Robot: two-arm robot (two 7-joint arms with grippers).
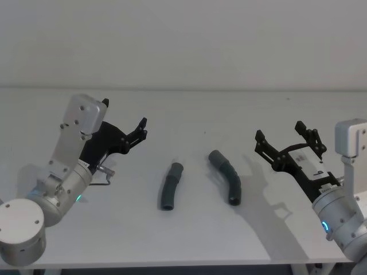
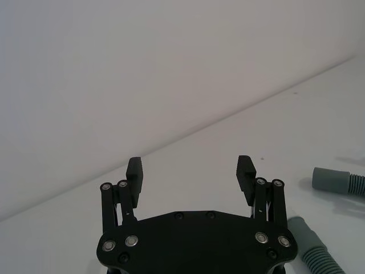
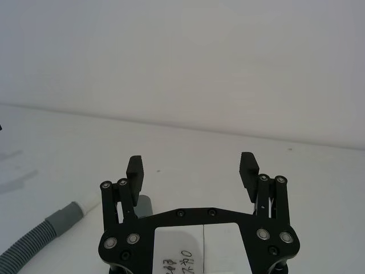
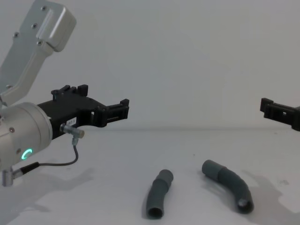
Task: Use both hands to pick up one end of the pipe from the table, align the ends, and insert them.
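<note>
My L gripper [image 2: 190, 168], R gripper [image 3: 191, 165]: wide open, empty, flanking left pipe [image 1: 170, 187], right pipe [image 1: 226, 176]. Prob. light, semi-stiff; grip mid-body.

White table [image 1: 189, 112]: L pipe pc [image 1: 170, 187], R pipe pc [image 1: 227, 176]

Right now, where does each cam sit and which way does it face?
Head: up high, looking down on the table; left gripper and right gripper open, flanking left pipe piece and right pipe piece.
Chest: low, looking across the table; left gripper enters left, right gripper at right edge.
Left wrist: behind the open left gripper, facing both pieces.
Right wrist: behind the open right gripper, one grey piece beside it.
Shared: head and chest both show both pieces lying apart.
</note>
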